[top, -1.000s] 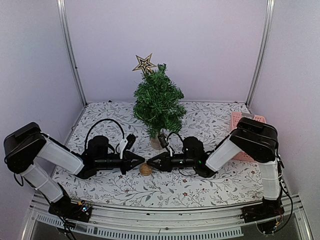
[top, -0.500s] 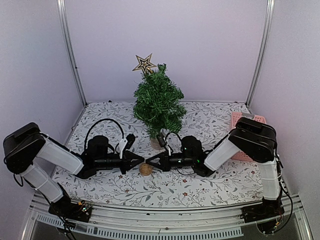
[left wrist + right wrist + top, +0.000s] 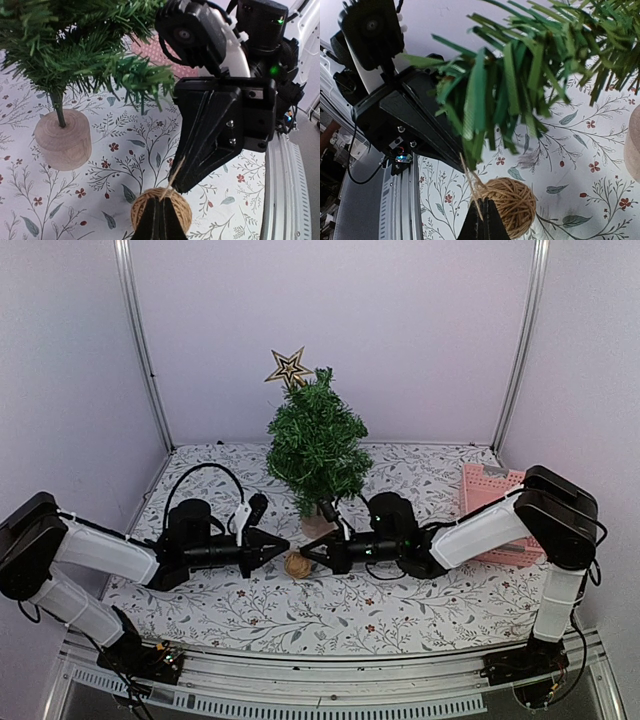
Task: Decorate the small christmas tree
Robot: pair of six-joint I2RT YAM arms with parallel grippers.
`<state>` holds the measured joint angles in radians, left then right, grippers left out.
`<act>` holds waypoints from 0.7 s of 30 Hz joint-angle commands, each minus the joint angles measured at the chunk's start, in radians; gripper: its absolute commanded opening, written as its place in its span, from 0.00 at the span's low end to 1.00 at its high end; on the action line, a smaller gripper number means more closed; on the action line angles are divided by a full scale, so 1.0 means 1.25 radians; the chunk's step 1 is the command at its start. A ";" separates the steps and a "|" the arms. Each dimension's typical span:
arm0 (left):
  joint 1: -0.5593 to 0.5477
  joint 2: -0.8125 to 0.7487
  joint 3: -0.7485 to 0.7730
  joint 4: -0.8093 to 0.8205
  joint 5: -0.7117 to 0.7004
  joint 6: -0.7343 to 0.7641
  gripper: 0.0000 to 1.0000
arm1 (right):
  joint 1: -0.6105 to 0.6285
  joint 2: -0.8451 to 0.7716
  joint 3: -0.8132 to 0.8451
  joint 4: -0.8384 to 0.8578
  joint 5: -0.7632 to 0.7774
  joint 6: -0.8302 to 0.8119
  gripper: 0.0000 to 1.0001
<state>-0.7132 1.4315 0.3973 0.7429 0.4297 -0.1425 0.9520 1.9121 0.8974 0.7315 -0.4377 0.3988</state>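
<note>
from above, the small christmas tree (image 3: pixel 316 445) stands upright at the back middle of the flowered table (image 3: pixel 420 610), a star (image 3: pixel 288 367) at its top. the left gripper (image 3: pixel 284 544) and right gripper (image 3: pixel 306 555) meet tip to tip just over a twine ball (image 3: pixel 294 564) near the trunk's foot. only the wrist views show the thin string (image 3: pixel 175 175): each claw is closed tight, pinching it above the ball. the left wrist shows the tree's wood base (image 3: pixel 62 140).

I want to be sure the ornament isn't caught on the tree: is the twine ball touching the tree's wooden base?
Apart. The left wrist view shows a strip of bare patterned tablecloth between the twine ball and the wooden base.
</note>
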 commanded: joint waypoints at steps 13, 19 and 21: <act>-0.033 -0.025 0.099 -0.068 -0.017 0.076 0.00 | 0.002 -0.172 0.009 -0.284 0.122 -0.143 0.00; -0.045 -0.049 0.092 -0.051 -0.036 0.081 0.00 | 0.017 -0.201 0.037 -0.320 0.173 -0.157 0.00; -0.046 -0.057 0.094 -0.054 -0.044 0.089 0.00 | 0.018 -0.203 0.057 -0.341 0.199 -0.167 0.00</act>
<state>-0.7643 1.3991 0.5053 0.6678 0.4133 -0.0570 0.9691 1.6974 0.9291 0.3817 -0.2760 0.2207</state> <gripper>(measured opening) 0.006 0.011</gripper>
